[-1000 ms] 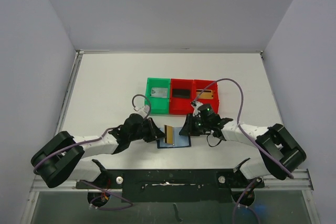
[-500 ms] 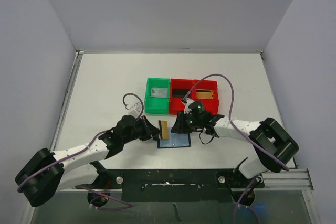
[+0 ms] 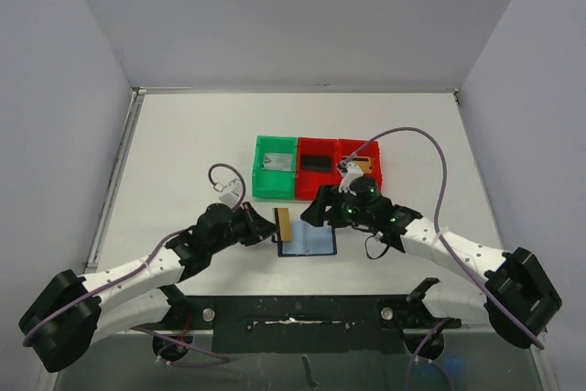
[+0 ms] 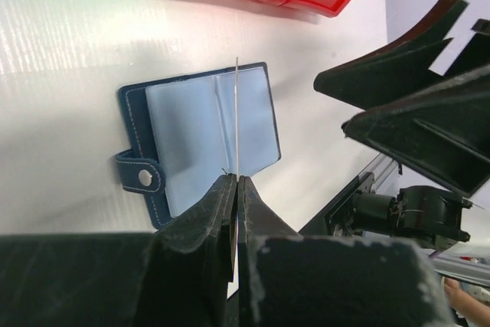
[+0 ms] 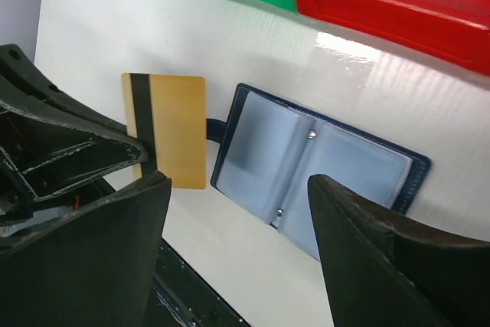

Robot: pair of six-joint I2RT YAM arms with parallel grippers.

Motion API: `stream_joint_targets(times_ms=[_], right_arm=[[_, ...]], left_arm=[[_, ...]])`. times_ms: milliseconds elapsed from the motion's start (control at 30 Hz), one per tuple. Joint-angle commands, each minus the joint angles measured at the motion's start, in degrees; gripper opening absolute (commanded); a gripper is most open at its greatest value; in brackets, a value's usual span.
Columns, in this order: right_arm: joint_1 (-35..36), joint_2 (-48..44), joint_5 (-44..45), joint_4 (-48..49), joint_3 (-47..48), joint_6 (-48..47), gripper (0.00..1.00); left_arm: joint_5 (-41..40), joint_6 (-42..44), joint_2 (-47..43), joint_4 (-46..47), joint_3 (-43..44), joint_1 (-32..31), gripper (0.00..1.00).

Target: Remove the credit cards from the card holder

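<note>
The dark navy card holder (image 3: 308, 242) lies open and flat on the white table, its pale blue pockets (image 5: 321, 166) facing up and its tab (image 4: 139, 175) at the left. My left gripper (image 3: 273, 224) is shut on a gold-orange credit card (image 3: 286, 224) with a dark stripe (image 5: 140, 116). The card is held upright just left of the holder and shows edge-on as a thin line (image 4: 236, 112) in the left wrist view. My right gripper (image 3: 317, 211) hovers open over the holder's far right side, with nothing between its fingers (image 5: 237, 189).
Behind the holder stands a row of trays. A green tray (image 3: 259, 180) holds a silver-grey card (image 3: 276, 161), a red tray (image 3: 316, 190) holds a black card (image 3: 316, 162), and a second red tray (image 3: 374, 148) holds a gold card (image 3: 364, 165). The black base rail (image 3: 302, 309) runs along the near edge.
My right gripper has opened and let go of the card holder, which now lies flat. The left gripper has drawn the gold-orange card slightly to the left, away from the pockets.
</note>
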Motion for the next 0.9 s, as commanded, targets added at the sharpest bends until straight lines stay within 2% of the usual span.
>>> stream_joint_targets(times_ms=[0,133,167,267,400,467,567,667,767,867], right_arm=[[-3.72,-5.91,-0.45,5.84,-4.60,2.32,0.77],[-7.38,-10.56,-5.39,11.58,-9.40,4.72,0.86],[-8.19,-11.20,-6.10,12.99,-10.37,4.94,0.91],[-8.66,-13.67,-5.13,19.48,-14.46,5.51,1.00],[-8.74,-18.27,-4.62,31.46,-21.53,7.17,0.98],[-8.83,-20.73,-2.94,31.50,-22.29,7.05,0.98],[-9.87,-23.15,-0.84,25.66,-20.17,5.69,0.98],[-10.76,-22.81,-4.06,28.92,-21.09,7.43,0.98],[-10.92,-20.52,-11.50,37.71,-22.60,8.02,0.98],[-10.87,-17.10,-18.22,41.37,-21.60,7.63,0.99]], left_arm=[[0.33,1.50,-2.09,6.18,0.37,0.06,0.00],[2.16,1.71,-1.52,9.73,1.02,-0.25,0.00],[2.49,1.90,-1.30,10.18,1.32,-0.37,0.00],[3.25,1.95,-0.78,11.43,1.64,-0.81,0.00],[4.25,1.83,-0.16,12.89,1.81,-1.10,0.00],[5.13,1.81,0.31,14.26,1.82,-1.23,0.00],[7.41,1.22,1.00,17.75,1.77,-1.53,0.00],[9.15,0.25,2.10,21.71,1.83,-1.71,0.00],[11.04,-1.50,3.49,26.52,1.86,-1.89,0.00],[12.00,-2.79,4.43,29.78,1.73,-2.01,0.00]])
